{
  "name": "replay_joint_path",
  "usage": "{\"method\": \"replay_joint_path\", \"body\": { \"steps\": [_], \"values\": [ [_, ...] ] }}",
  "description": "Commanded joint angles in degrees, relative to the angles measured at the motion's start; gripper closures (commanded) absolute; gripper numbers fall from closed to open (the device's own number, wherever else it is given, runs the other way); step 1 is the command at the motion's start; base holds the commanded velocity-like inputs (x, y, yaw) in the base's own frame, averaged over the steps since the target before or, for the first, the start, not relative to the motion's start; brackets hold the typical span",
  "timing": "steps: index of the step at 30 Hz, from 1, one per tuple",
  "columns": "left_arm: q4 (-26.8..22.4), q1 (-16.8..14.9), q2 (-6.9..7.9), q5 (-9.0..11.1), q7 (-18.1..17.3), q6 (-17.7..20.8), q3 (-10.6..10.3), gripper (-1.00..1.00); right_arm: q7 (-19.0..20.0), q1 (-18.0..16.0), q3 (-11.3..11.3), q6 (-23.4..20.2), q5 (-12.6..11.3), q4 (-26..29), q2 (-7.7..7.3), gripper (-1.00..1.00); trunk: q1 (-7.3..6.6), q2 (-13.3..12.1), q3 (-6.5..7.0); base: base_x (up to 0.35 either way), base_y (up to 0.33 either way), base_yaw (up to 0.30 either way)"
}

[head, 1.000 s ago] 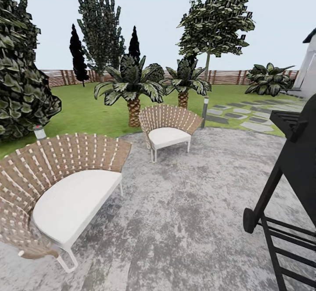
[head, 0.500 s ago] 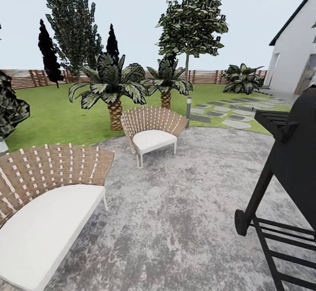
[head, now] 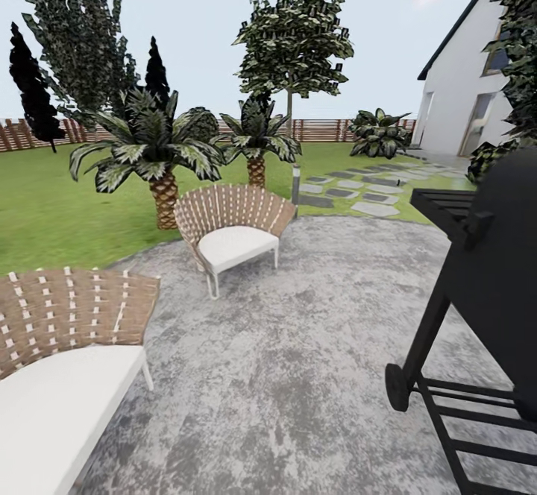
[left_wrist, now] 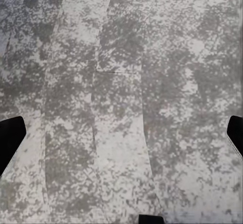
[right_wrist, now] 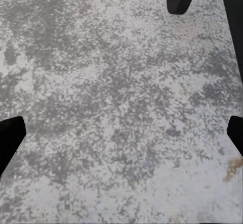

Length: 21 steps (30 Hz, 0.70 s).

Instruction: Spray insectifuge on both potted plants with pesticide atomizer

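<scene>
Stone patio [head: 313, 361] under seats [head: 231, 238], grill [head: 485, 309]

grill [head: 492, 271] cut off right | near seat [head: 52, 376] (wicker) cut off left

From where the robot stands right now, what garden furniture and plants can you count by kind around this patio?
Wicker seats: 2, the near one and the far one
Palm trees: 2, one and one
Black grills: 1
Bollard lamps: 1
Broad-leaved shrubs by the house: 1
Total: 7
</scene>
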State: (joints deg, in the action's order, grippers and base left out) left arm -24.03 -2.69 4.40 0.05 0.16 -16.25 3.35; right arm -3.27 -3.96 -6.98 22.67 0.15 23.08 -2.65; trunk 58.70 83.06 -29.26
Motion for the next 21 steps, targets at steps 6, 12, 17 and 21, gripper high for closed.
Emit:
{"method": "replay_joint_path", "body": {
  "steps": [6, 12, 17, 21],
  "values": [
    [0.0, 0.0, -0.01, 0.0, 0.0, -0.3, 0.1, -1.0, 0.2, -0.1, 0.0, 0.2, 0.1, 0.0, -0.1, -1.0, 0.03, 0.0, -0.06, 0.338, 0.0, -0.018],
    [0.0, 0.0, -0.01, 0.0, 0.0, -0.4, 0.1, -1.0, 0.2, -0.1, 0.0, 0.1, 0.2, 0.0, -0.33, -1.0, 0.03, 0.0, -0.06, 0.338, 0.0, -0.001],
    [0.1, 0.0, -0.01, 0.0, 0.0, -0.4, 0.1, -1.0, 0.2, 0.0, 0.0, 0.1, 0.2, 0.0, -0.31, -1.0, 0.03, 0.0, -0.06, 0.338, 0.0, 0.0],
    [0.1, 0.0, -0.01, 0.0, 0.0, -0.4, 0.1, -1.0, 0.2, 0.0, 0.0, 0.1, 0.2, -0.1, -0.26, -1.0, 0.03, 0.0, -0.06, 0.338, 0.0, 0.0]
  ]
}}
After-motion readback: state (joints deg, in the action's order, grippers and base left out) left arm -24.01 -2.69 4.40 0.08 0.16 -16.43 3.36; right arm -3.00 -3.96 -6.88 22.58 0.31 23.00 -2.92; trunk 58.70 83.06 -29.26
